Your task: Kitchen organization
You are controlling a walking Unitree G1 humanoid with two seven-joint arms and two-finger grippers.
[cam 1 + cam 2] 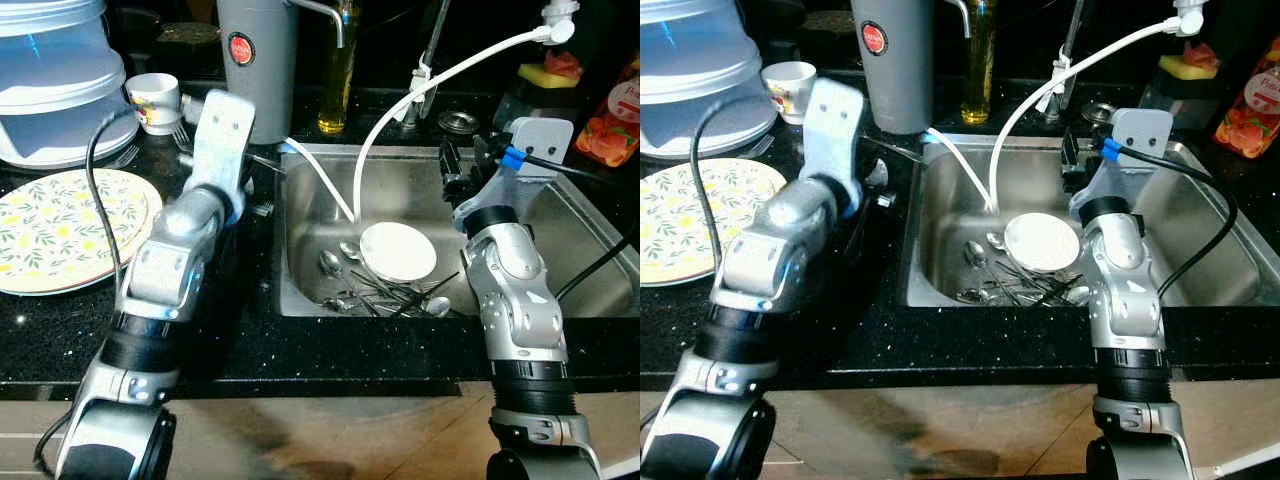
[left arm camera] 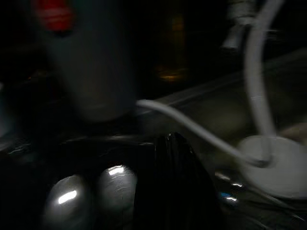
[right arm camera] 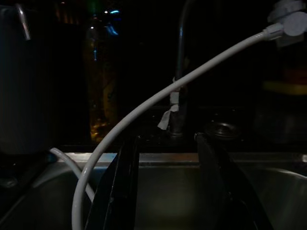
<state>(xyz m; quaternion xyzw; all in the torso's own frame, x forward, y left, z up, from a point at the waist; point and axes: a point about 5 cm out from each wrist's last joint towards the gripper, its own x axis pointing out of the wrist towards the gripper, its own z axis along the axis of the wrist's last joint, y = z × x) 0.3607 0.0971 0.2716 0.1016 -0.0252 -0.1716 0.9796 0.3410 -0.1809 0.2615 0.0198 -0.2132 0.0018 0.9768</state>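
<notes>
1. Stainless steel sink basin [image 1: 560,250] is my landmark. On its floor lie a round white plate [image 1: 398,250] and a heap of loose metal spoons and cutlery [image 1: 385,290], touching the plate's near edge. Some cutlery is lifted out already; I judge the tidying barely begun.
2. My right gripper [image 3: 168,191] hangs over the basin's far side, fingers apart, holding nothing.
3. My left gripper [image 2: 170,187] sits at the basin's left rim, over the counter; I cannot tell its fingers' state.
4. A white hose [image 1: 440,75] curves from above down into the basin beside the plate.
5. Left of the basin: black speckled stone counter [image 1: 60,330], a yellow floral plate [image 1: 50,225], a tall grey canister [image 1: 258,60].
6. Room dim; wrist views dark.
</notes>
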